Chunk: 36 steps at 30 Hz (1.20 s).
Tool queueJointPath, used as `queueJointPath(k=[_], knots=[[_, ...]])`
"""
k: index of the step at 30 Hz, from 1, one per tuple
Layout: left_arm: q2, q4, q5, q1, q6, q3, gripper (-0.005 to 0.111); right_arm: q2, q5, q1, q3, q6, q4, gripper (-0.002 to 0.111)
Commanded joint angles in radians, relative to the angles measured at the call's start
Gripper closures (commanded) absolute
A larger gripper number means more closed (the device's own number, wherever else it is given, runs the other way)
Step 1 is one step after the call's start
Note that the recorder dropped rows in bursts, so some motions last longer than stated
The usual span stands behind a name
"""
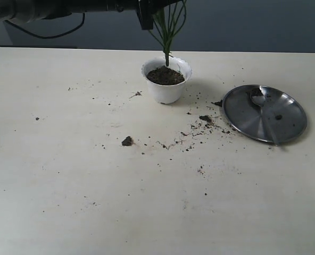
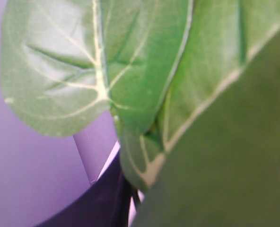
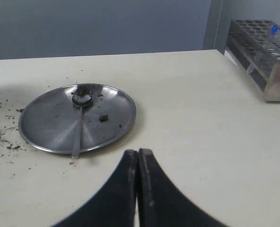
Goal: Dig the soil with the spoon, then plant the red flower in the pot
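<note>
Outside: flower (image 1: pixel 168 29) stems upright over pot (image 1: pixel 166 91), left pincer (image 1: pixel 145 21) beside them, grip unclear. Left wrist: mostly leaves (image 2: pixel 83 71). Right wrist: right pincer (image 3: pixel 138 158) pressed closed, empty, over table (image 3: pixel 201 118); spoon (image 3: pixel 79 124) on plate (image 3: pixel 45 118); rack (image 3: pixel 260 42)

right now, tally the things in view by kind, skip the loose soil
pot: 1
flower: 1
spoon: 1
steel plate: 1
tube rack: 1
total: 5
</note>
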Motion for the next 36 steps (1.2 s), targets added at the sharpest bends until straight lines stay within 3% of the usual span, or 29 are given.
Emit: queueJointPath(k=[1,36], knots=[[-0.006,-0.02,0.04,-0.003,0.024,-0.009,0.106,-0.004,-0.004,-0.006,0.002,0.0,0.0,0.108],[0.132,-0.02,0.08,0.057,0.024,-0.115,0.106,-0.004,-0.004,-0.006,0.002,0.0,0.0,0.108]])
